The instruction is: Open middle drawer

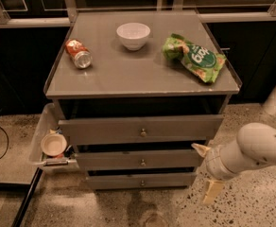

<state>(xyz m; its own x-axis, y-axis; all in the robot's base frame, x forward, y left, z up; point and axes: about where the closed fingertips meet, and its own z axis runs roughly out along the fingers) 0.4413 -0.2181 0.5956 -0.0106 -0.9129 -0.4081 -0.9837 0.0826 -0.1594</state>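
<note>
The grey cabinet (pixel 142 79) has three stacked drawer fronts. The middle drawer (pixel 109 161) is the medium grey front with a small round metal knob (pixel 142 162). It stands slightly out from the cabinet body, with a dark gap above it. My gripper (pixel 202 172) is at the cabinet's lower right, level with the right end of the middle drawer and beside it. Its two cream fingers are spread apart, one fingertip (pixel 197 148) pointing up-left toward the drawer's corner and the other (pixel 212 193) hanging down. It holds nothing and does not touch the knob.
On the cabinet top lie a tipped orange soda can (pixel 78 53), a white bowl (pixel 133 35) and a green chip bag (pixel 194 56). A side tray (pixel 39 136) on the left holds a small bowl (pixel 53 144). The larger top drawer (pixel 105 130) and thin bottom drawer (pixel 114 181) are nearby.
</note>
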